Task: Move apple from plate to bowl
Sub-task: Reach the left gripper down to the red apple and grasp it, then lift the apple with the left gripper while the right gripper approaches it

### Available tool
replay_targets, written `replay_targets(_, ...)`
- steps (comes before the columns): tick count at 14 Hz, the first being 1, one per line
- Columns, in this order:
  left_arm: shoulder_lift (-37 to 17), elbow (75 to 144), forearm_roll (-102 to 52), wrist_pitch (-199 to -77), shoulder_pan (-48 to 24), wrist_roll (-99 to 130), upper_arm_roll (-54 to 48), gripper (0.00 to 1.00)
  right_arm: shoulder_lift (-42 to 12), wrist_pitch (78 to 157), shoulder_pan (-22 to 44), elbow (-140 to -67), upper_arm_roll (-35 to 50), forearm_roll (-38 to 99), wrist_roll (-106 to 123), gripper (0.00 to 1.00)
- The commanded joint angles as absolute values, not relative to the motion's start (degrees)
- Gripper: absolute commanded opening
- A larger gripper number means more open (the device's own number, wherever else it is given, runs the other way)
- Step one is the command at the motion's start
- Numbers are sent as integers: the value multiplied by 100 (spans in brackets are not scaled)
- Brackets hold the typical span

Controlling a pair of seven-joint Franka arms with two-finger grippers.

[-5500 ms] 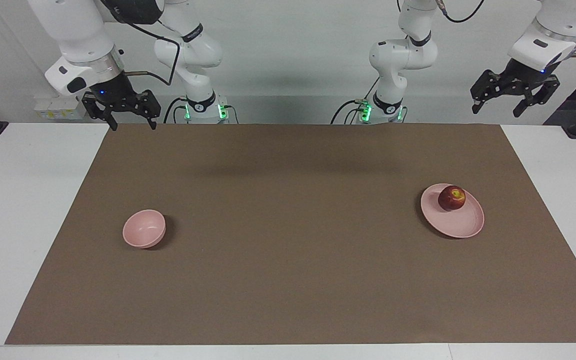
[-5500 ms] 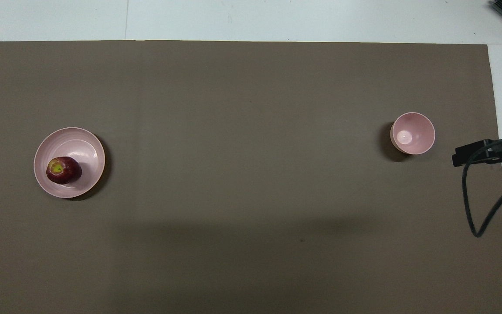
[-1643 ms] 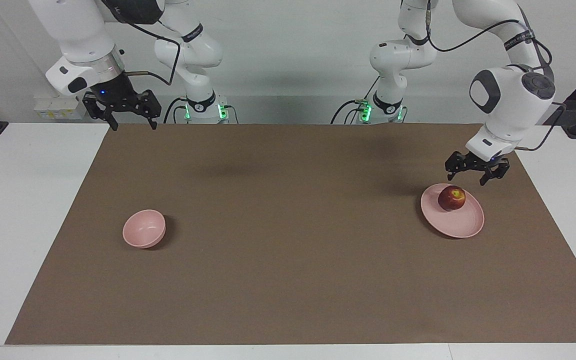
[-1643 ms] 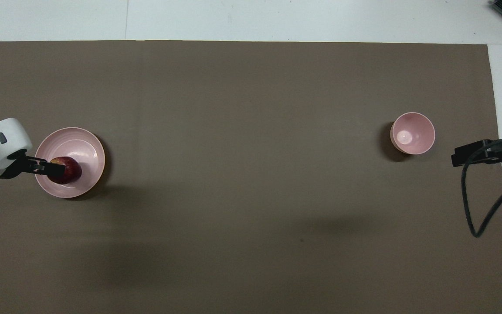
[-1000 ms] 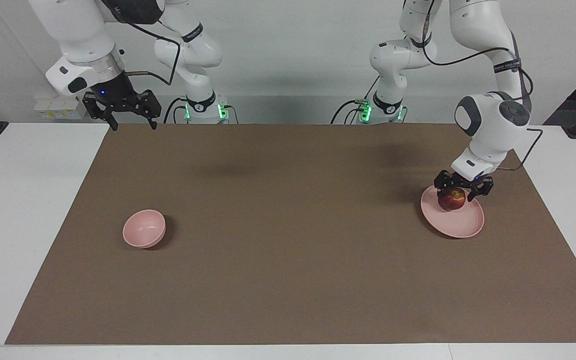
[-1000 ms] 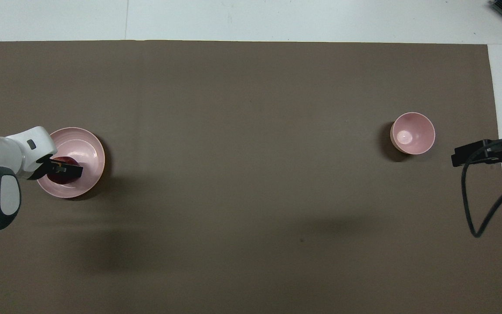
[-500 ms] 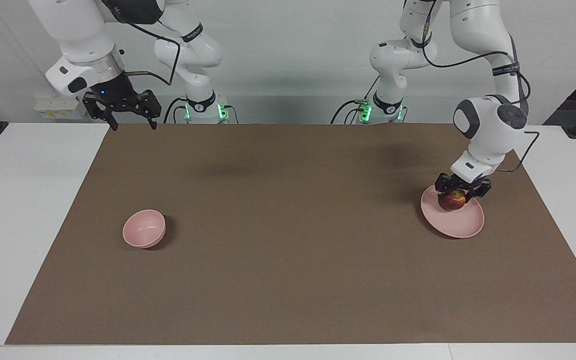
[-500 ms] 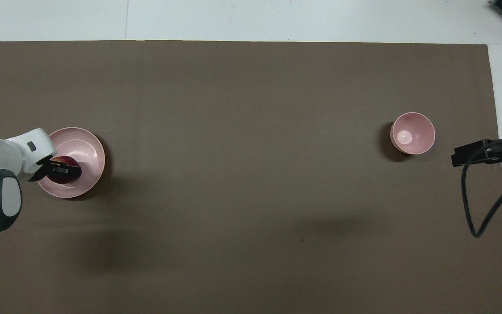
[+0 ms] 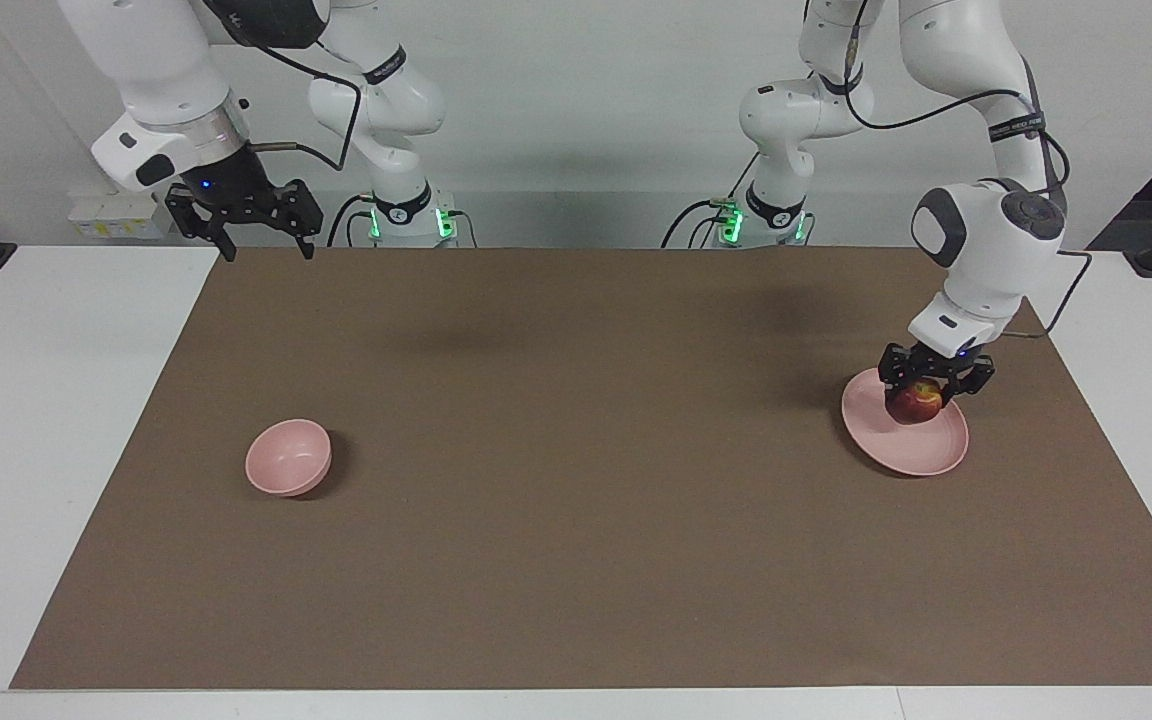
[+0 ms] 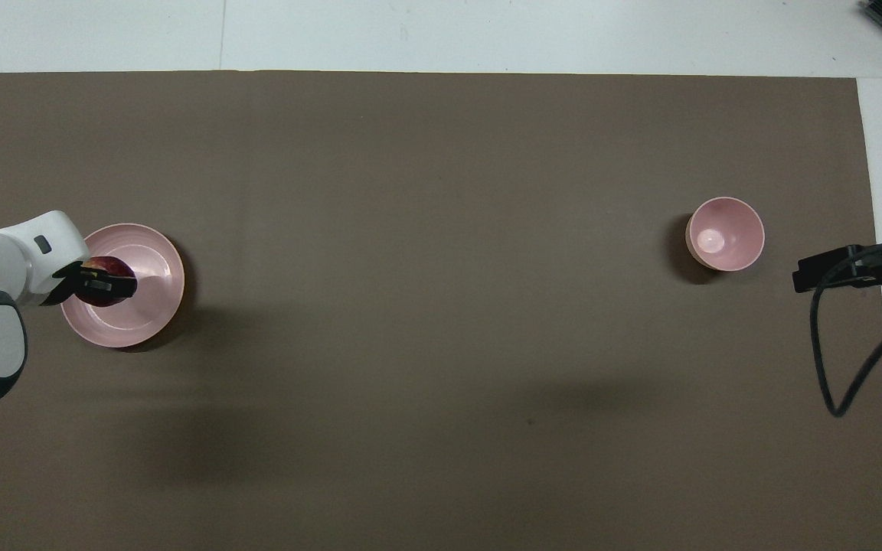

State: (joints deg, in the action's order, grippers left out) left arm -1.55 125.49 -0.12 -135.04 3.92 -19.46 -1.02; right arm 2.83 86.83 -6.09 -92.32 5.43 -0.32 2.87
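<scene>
Facing view first: I have the brown mat (image 9: 576, 480) spread over most of the white table (image 9: 26, 450), and everything of interest sits on that mat. My left arm (image 9: 986, 230) reaches down over the mat's end on its own side, while my right arm (image 9: 161, 90) waits above the middle of the mat's other end. The plate (image 9: 921, 455) lies near the left arm's end of the mat, about midway between the edge by the robots and the edge away from them. The bowl (image 9: 288, 457) stands upright toward the right arm's end, well apart from the plate. My left gripper (image 9: 928, 392) is over the plate with its fingers pinched on the apple (image 9: 916, 403); I cannot tell whether the apple touches the plate. My right gripper (image 9: 261, 240) hangs with its fingers spread, holding nothing.
</scene>
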Motion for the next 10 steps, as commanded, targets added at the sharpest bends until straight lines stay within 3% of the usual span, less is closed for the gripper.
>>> replay_targets(1,412,12473,-306,-12773,54,-1916,-70,0,237,8754,-606,-9158,562,-18,431,100)
replay_targets(6,694,12287,-1667,-12164,-622,-1532,-70,0,124,9062,-580,-9184,615,139,10,100)
replay_targets(10,606,12050,-2819,-12190,-1264,-591,-62,0,62,9070,-414,-9474,624,1060,-1946,100)
